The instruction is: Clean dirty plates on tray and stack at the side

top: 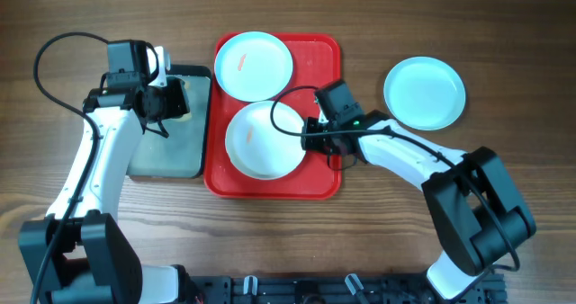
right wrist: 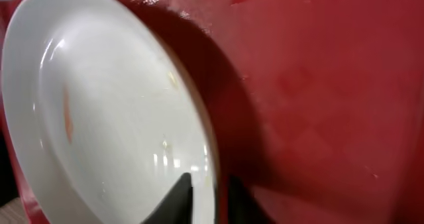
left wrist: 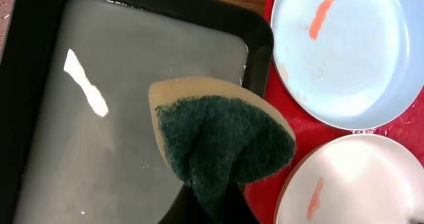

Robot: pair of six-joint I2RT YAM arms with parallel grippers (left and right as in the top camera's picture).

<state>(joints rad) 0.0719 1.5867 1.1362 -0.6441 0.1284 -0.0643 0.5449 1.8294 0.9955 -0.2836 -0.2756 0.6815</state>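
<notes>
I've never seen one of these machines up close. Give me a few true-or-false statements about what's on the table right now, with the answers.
1. The red tray holds two plates: the white plate and a smeared turquoise plate. True.
2. The left gripper holds a sponge over the metal pan. True.
3. The turquoise plate on the table, beside the tray, carries a reddish smear. False: it looks clean; the smears are on the two tray plates.
4. The right gripper is at a turquoise plate. False: its fingers straddle the white plate's rim.
</notes>
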